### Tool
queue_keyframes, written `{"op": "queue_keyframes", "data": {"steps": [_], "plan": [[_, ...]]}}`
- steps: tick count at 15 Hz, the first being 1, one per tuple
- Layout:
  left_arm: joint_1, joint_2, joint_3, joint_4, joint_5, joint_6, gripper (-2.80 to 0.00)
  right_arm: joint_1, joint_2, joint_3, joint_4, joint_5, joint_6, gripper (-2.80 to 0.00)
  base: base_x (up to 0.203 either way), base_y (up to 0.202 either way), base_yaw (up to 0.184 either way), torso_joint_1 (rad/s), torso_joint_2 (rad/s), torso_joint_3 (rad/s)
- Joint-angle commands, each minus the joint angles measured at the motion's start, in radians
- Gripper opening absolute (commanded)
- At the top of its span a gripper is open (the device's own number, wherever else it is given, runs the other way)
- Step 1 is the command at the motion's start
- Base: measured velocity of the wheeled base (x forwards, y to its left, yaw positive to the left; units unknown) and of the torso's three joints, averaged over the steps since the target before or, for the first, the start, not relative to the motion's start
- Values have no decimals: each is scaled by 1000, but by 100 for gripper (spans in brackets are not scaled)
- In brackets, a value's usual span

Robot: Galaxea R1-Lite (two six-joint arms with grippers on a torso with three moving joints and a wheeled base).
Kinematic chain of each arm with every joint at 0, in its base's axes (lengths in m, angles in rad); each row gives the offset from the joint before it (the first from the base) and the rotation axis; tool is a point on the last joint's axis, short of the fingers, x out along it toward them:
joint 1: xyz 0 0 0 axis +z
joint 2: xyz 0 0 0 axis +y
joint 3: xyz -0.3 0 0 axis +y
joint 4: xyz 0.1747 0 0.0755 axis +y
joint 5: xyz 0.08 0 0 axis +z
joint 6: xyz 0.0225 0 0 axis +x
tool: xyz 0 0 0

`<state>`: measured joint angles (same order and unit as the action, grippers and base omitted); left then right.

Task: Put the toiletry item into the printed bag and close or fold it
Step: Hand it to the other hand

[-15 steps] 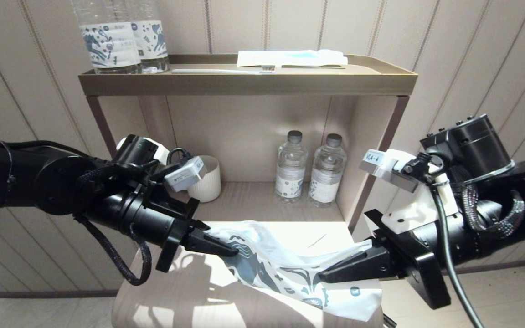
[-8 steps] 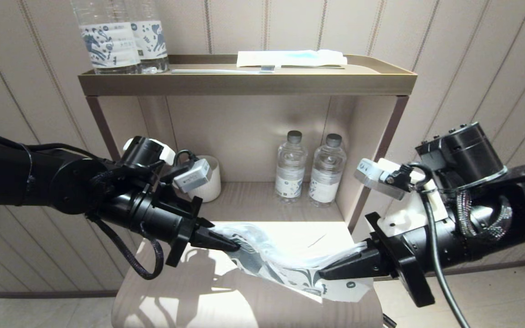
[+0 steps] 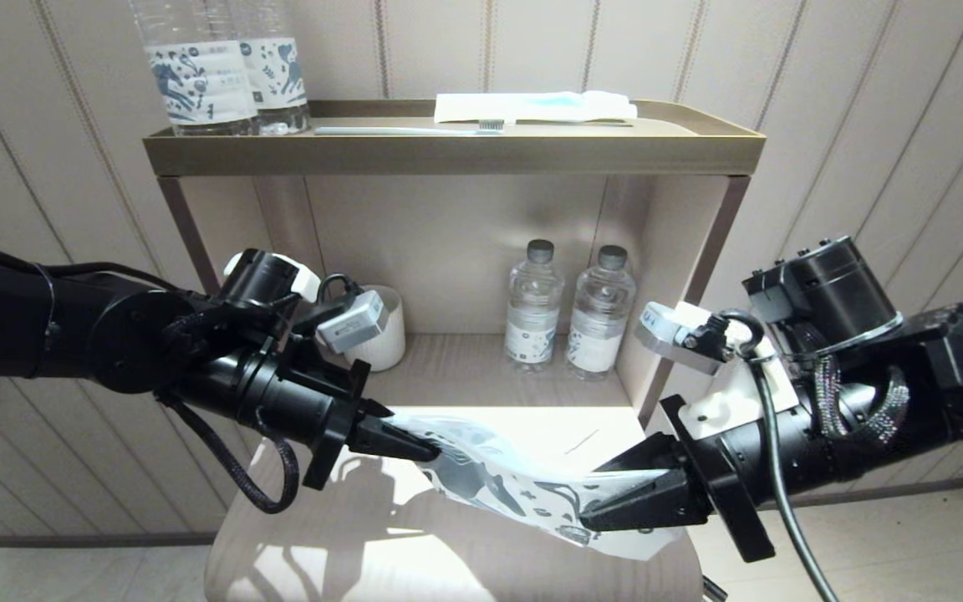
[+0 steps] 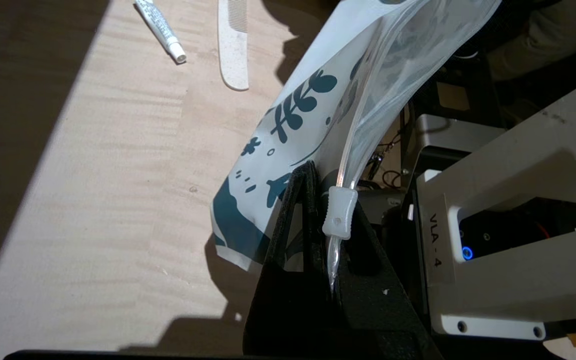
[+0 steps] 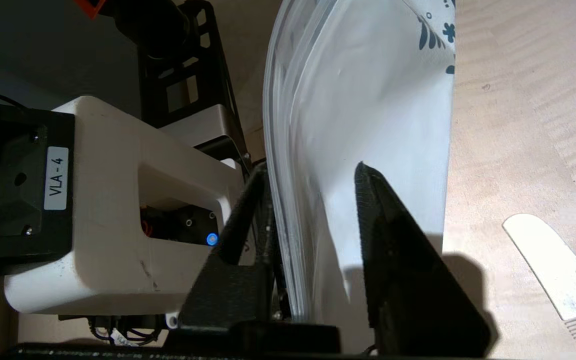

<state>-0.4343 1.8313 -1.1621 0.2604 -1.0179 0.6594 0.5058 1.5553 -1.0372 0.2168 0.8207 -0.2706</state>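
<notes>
The printed bag, white with dark blue motifs, hangs stretched between both grippers above the sunlit wooden top. My left gripper is shut on the bag's end, right beside its clear zip slider. My right gripper is open, its jaws apart around the bag's other end, which lies against one finger. The toiletry item, a flat white comb, lies on the wood outside the bag; its rounded end shows beside the right gripper.
A small white tube lies near the comb. Behind stand two water bottles and a white cup on the shelf. The top tray carries two bottles, a toothbrush and a packet.
My right gripper has opened its jaws and shifted left and lower. The bag has drawn narrower and hangs no lower between the grippers. The left gripper stays shut on its end.
</notes>
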Motion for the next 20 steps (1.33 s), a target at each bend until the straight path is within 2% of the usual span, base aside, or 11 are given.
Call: {"op": "queue_keyframes", "data": {"steps": [1,7,9,14,17,20], "plan": [[0,-4,1,2,-6,3,-280,3,3,-4,1,1,-2,0,0,0,0,0,0,0],[7,14,4,-26,28,3,-280,-24,-34,17,4,-5,-1,0,0,0,0,0,0,0],[31,12,6,-24,31,2,-280,-80,-92,56,4,-5,-2,0,0,0,0,0,0,0],[124,16,-20,13,70,-12,-280,-155,-140,91,11,-3,6,0,0,0,0,0,0,0],[174,22,-80,89,71,-73,-280,-193,-159,102,16,-5,23,0,0,0,0,0,0,0],[210,-36,-28,118,77,-90,-280,-216,-175,116,16,-71,70,0,0,0,0,0,0,0]]}}
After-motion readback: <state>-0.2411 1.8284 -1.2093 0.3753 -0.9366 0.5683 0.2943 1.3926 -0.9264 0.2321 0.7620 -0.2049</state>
